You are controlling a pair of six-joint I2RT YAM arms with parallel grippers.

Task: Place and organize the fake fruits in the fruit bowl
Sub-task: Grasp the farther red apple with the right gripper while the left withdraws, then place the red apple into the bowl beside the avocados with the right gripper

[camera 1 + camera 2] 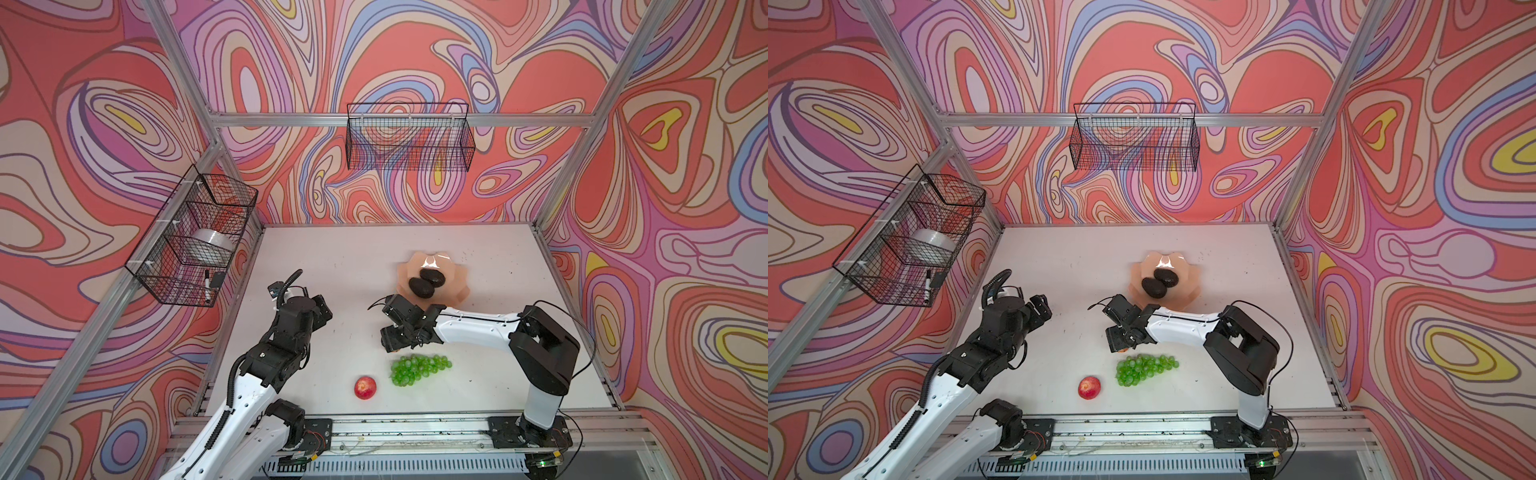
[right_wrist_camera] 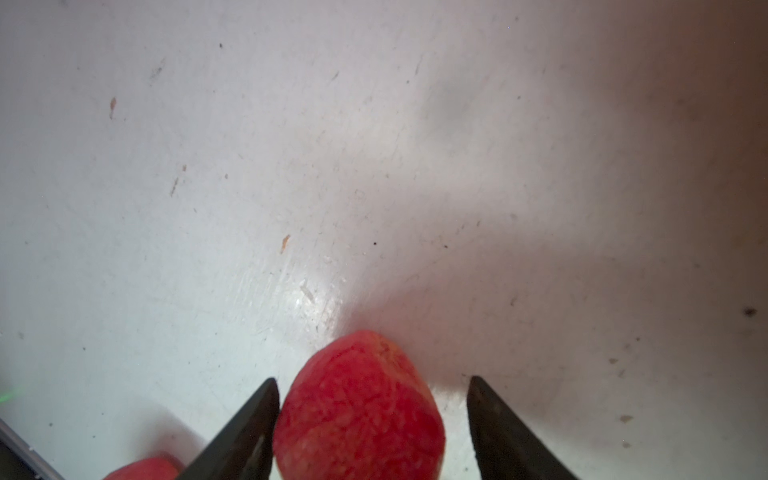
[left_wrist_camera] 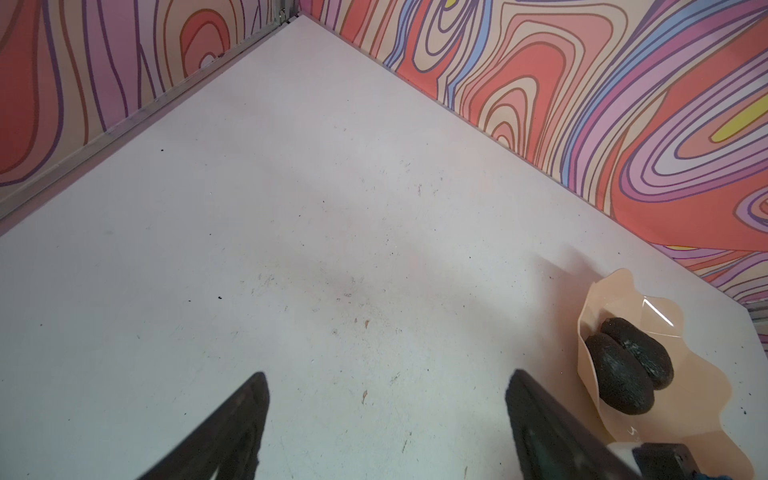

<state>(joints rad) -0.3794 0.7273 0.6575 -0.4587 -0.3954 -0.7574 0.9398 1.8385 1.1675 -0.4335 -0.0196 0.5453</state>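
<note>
Right gripper straddles one apple on the table, not yet gripping: one finger touches, the other stands clear. I would centre before squeezing, lest it roll. Left gripper spread, empty. Fruit bowl holds both avocados; grapes and second apple lie outside it.

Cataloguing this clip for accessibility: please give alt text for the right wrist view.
A red apple sits between the two dark jaws of the right gripper, one jaw close against it, the other standing clear. Behind is the scuffed white table; part of a second red apple shows at the frame's edge.
</note>
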